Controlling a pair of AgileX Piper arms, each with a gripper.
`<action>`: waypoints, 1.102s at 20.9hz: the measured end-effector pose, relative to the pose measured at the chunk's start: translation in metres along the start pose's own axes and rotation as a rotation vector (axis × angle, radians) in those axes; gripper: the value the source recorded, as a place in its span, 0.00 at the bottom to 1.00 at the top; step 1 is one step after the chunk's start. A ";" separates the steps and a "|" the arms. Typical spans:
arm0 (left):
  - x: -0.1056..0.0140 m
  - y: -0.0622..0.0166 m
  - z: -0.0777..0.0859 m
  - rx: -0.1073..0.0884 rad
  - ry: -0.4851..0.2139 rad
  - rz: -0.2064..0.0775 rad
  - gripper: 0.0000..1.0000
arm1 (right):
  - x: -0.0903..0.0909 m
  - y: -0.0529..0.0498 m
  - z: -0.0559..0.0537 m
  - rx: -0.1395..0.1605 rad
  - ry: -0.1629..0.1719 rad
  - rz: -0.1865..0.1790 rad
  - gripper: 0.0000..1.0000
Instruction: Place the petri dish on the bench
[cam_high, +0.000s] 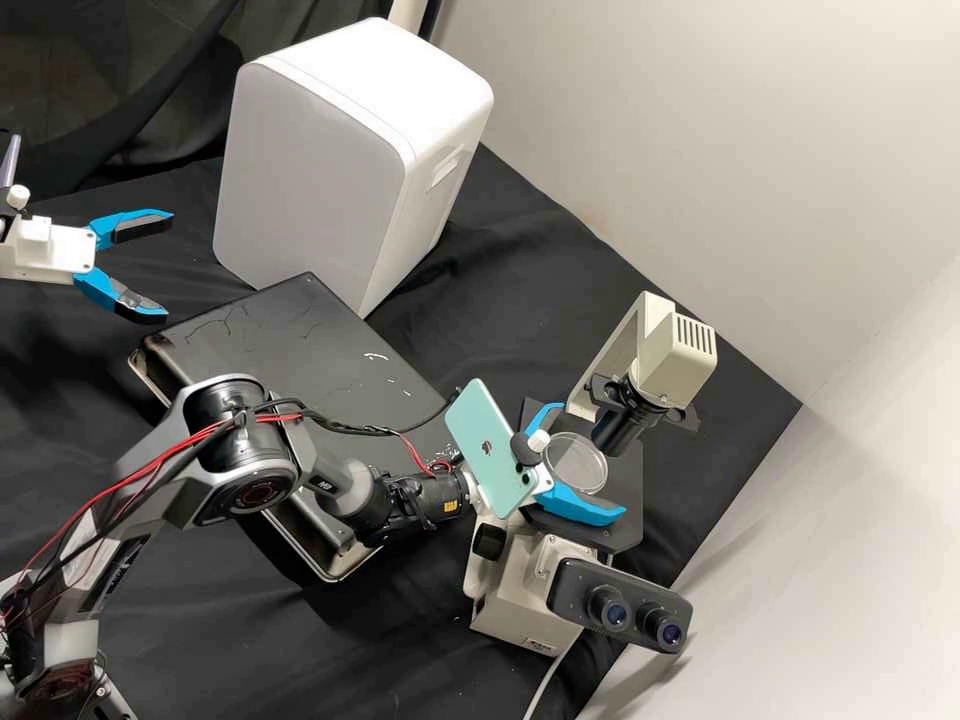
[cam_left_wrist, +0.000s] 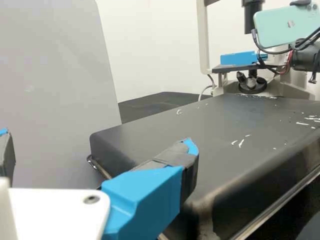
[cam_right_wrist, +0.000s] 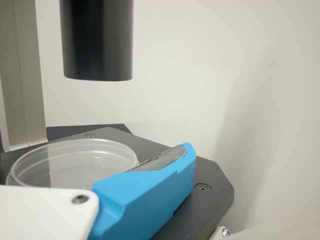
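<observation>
A clear, empty petri dish (cam_high: 577, 462) (cam_right_wrist: 70, 162) lies on the black stage (cam_high: 625, 475) of the microscope, under its dark lens barrel (cam_right_wrist: 97, 37). My right gripper (cam_high: 590, 460) is open around the dish, with one blue finger on each side. The nearer finger (cam_right_wrist: 150, 182) lies close along the dish's rim; I cannot tell if it touches. My left gripper (cam_high: 160, 262) (cam_left_wrist: 95, 150) hangs open and holds nothing. It is at the far left of the bench, beyond the far corner of the black tray (cam_high: 290, 340) (cam_left_wrist: 240, 145).
A tall white box (cam_high: 350, 150) stands at the back behind the black tray. The beige microscope (cam_high: 530, 590) sits at the bench's right edge near the wall. A mint-green phone (cam_high: 490, 460) is mounted on the right wrist.
</observation>
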 end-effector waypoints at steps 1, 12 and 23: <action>0.000 0.0000 0.000 0.000 0.000 0.000 1.00 | 0.001 0.000 0.000 0.001 -0.001 0.001 1.00; 0.000 -0.0014 0.000 -0.001 0.001 -0.007 1.00 | 0.004 -0.002 0.002 -0.001 -0.005 -0.003 0.00; 0.001 -0.0023 -0.001 -0.002 0.001 -0.012 1.00 | 0.004 -0.003 0.001 0.001 -0.004 -0.004 0.00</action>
